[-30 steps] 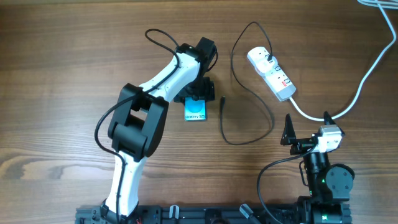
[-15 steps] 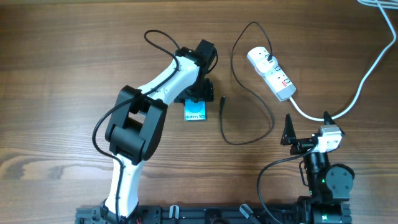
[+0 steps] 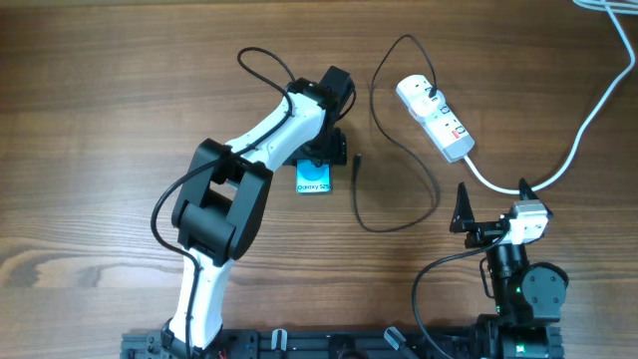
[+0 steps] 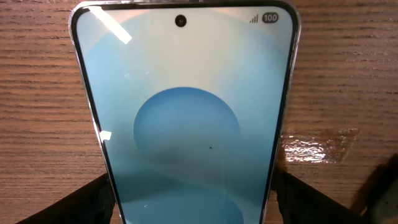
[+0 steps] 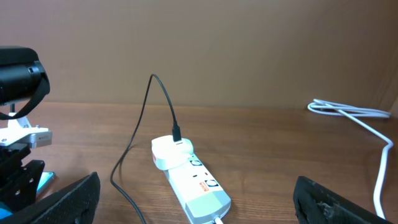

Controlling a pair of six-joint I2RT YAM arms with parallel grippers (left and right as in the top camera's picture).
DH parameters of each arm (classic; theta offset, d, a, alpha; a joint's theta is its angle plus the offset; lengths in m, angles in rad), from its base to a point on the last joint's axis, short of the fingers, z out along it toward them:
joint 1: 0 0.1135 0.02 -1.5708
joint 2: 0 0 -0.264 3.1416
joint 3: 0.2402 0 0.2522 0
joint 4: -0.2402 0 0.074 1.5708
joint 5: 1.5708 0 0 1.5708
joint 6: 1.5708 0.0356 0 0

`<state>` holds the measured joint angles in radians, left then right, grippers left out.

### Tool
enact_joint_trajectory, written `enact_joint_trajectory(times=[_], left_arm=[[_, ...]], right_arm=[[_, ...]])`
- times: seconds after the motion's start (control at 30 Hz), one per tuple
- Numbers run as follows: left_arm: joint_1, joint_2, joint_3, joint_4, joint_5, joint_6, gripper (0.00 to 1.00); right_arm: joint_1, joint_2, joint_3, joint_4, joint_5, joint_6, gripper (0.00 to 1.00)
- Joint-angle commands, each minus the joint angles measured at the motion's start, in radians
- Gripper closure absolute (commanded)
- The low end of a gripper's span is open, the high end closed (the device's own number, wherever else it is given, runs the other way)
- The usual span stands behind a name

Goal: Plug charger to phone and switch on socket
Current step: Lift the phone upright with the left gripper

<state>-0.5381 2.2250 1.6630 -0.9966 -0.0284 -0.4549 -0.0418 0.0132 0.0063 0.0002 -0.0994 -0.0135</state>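
Phone (image 3: 313, 178) lies flat near the middle of the table (image 3: 100, 100), screen up and lit cyan, its white-lettered short edge toward 6 o'clock. The left tool (image 3: 326, 152) sits over the phone's 12 o'clock end. In the left wrist view its dark fingers (image 4: 84, 202) lie against both long edges of the phone, so it appears to be clasping it.

The charger (image 3: 436, 184) is not in the phone. Its connector tip (image 3: 356, 160) lies on the table at the phone's 3 o'clock, close by but apart from it. From there the thin black cable drops toward 6 o'clock, loops round and climbs in a wide arc to its plug (image 3: 432, 97), which is seated in the end of the socket (image 3: 436, 118).

The socket lies at the phone's 2 o'clock, set at a slant, with its thick white cord (image 3: 588, 120) running off toward 1 o'clock. Whether its red switches are on cannot be told.

The right tool (image 3: 465, 211) hangs at the phone's 4 o'clock, just below the socket, fingers spread wide and holding nothing.
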Motion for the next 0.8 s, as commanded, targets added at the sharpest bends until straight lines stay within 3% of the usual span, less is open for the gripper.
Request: enact_joint_trajectory(times=[0.0,0.47,0.77], left_arm=[[-0.009,0.045,-0.042,-0.006,-0.026,-0.002,0.2],[-0.007,0.023,-0.022,-0.037,-0.026,-0.003,0.32],[-0.006,-0.11,-0.013,-0.048,-0.026,-0.025,0.33]], right_arm=[[0.003,-0.002,-0.001,0.003,0.01,-0.01,0.0],[0.003,-0.002,-0.001,0.003,0.01,-0.01,0.0],[0.003,-0.002,-0.001,0.003,0.01,-0.01,0.0]])
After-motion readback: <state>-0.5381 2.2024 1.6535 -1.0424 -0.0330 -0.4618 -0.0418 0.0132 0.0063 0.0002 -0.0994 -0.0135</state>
